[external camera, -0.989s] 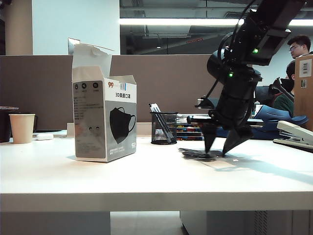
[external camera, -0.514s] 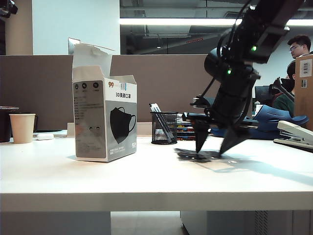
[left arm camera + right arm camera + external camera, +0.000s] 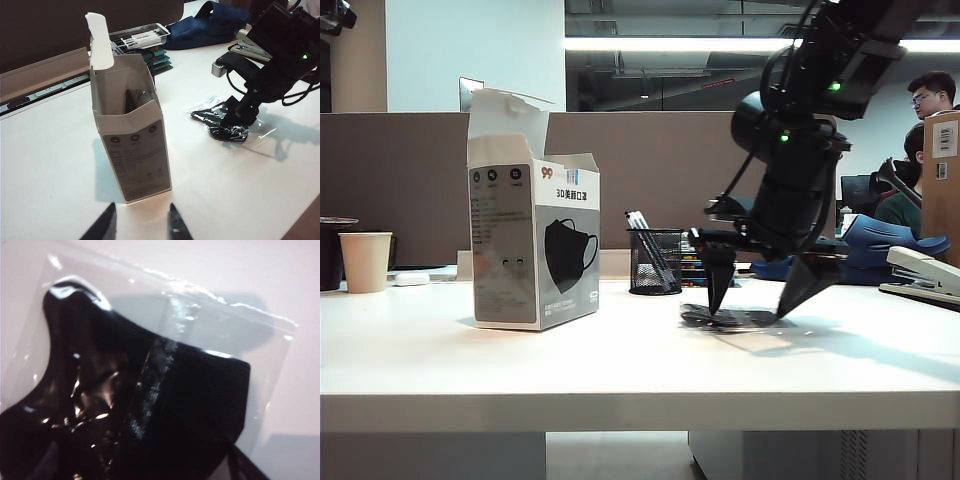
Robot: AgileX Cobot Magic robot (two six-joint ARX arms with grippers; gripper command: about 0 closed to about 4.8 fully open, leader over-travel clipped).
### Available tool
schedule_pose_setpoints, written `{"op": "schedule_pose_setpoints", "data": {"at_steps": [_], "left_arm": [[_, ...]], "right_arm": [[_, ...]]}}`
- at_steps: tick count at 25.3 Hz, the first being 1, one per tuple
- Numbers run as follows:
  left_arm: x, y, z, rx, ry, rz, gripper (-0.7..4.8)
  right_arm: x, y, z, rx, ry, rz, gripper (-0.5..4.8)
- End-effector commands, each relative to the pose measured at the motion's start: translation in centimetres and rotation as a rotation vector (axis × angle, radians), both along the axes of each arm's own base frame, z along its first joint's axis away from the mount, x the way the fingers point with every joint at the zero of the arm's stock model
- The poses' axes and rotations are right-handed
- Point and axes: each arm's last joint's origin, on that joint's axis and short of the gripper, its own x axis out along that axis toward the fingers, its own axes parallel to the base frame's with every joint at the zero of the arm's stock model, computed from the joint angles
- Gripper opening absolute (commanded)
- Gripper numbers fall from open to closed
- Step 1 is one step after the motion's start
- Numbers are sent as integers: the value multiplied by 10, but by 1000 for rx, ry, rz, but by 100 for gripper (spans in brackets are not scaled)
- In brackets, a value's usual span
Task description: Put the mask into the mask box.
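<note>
Over the mask (image 3: 730, 318), right gripper (image 3: 760, 300) has spread wider.

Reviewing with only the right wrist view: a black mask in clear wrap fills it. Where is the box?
Observer: The box stands upright on the table, left of the mask in the exterior view and well apart from it.
Operator: Is its top open?
Observer: Yes, the left wrist view shows the flaps up.
Operator: And the end effectors?
Observer: The right end effector is open, fingertips straddling the mask. The left end effector is open and empty, facing the box.
</note>
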Motion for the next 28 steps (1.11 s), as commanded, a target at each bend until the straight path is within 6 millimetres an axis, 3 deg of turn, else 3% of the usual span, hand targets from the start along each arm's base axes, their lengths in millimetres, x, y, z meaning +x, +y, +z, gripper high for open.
{"op": "schedule_pose_setpoints", "data": {"at_steps": [1,6,13,14,16,17,18,20,28], "left_arm": [[0,0,3,6,-24,-3,125],[0,0,3,6,-24,-3,125],[0,0,3,6,-24,-3,125],[0,0,3,6,-24,-3,125],[0,0,3,6,-24,-3,125],[0,0,3,6,-24,-3,125],[0,0,3,6,-24,-3,125],[0,0,3,6,-24,-3,125],[2,0,5,6,-47,-4,126]], "right_arm": [[-3,11,5,-2,-33,16,479],[-2,18,-1,-38,-66,3,479],[-1,18,-34,-90,33,4,479],[-1,18,-35,-96,35,1,461],[0,18,-35,-98,30,1,365],[0,18,-35,-97,28,1,248],[0,19,-35,-96,27,1,171],[0,19,-35,-93,21,2,89],[3,22,-23,-28,-27,23,71]]}}
